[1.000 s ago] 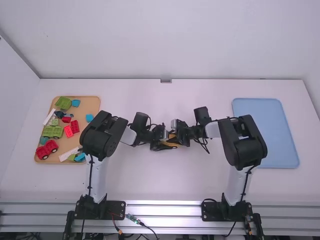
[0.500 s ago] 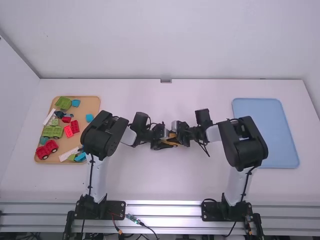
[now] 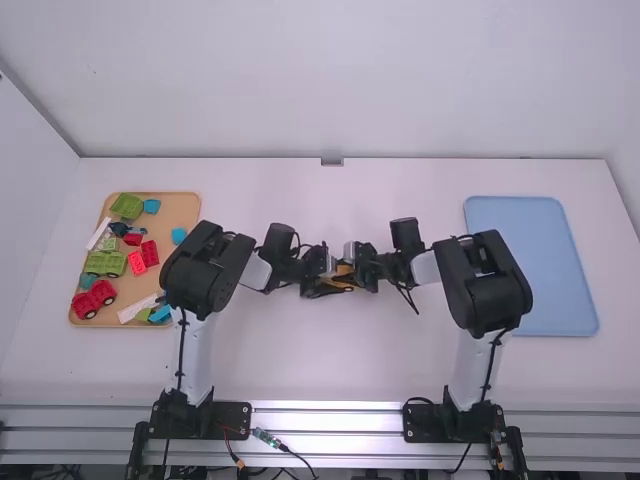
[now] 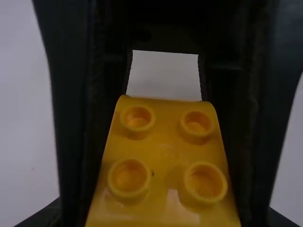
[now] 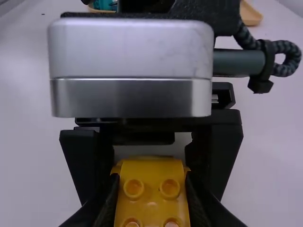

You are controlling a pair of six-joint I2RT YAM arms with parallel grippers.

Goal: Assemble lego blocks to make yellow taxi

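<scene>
I have both grippers together over the middle of the table (image 3: pixel 290 365), the left gripper (image 3: pixel 336 287) coming in from nine o'clock and the right gripper (image 5: pixel 151 176) from three. Between them is the yellow block (image 4: pixel 165 151), studs and curved top facing the left wrist camera. My right fingers are closed just to the block's width, one along each side. My left fingers are open about twice as wide and look clamped on its far part, though their tips are hidden from me. I take the step in hand to be seating yellow parts of the taxi against each other; I can't tell whether a seam is fully shut. Next, I'd want a straight, even push along the nine-to-three line, with both grips level so the studs don't cock, then one gripper opening gently while the other keeps the piece. If I let go on a half-seated joint, it could pop apart. Out at nine o'clock, the wooden tray (image 3: pixel 185 212) holds loose parts, among them a red truck (image 3: pixel 93 299) at its near end and a green truck (image 3: pixel 104 263) beyond it. At three o'clock lies the blue tray (image 3: pixel 530 265), probably where the finished taxi goes.
</scene>
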